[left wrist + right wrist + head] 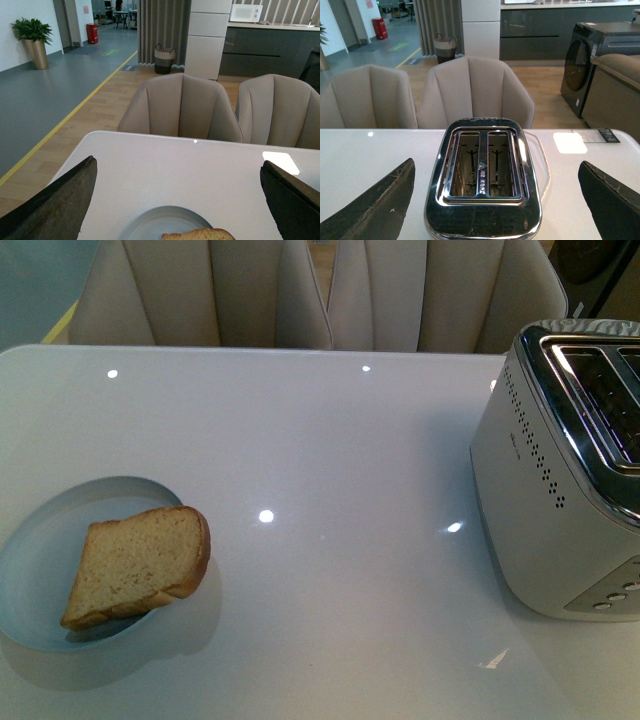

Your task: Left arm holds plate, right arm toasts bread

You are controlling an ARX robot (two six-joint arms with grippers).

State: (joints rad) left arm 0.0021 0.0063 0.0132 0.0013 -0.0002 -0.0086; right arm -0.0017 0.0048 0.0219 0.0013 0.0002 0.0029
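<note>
Bread (138, 565): one slice on the pale-blue plate (35, 540), near the left edge of the counter (330, 430), toward the near-left corner. The rounded crust end points to the right edge and appears to reach past the plate rim. The squared end points to the near-left corner.

Toaster (545, 490) stands at the right edge, well apart from the plate. Both slots (470, 162) are empty, with their long axis running from near edge to far edge.

Left claw (178, 162): fingers wide apart, nothing held, plate just ahead and below, not touching.

Right claw (496, 162): fingers apart, empty, held level, high and short of the toaster.

Judgement: the left claw is nearer the plate. The right claw must cross toward the left edge for the slice. The crust end faces it and looks the likelier place to pinch. The slice would then need turning upright to match the slots.
</note>
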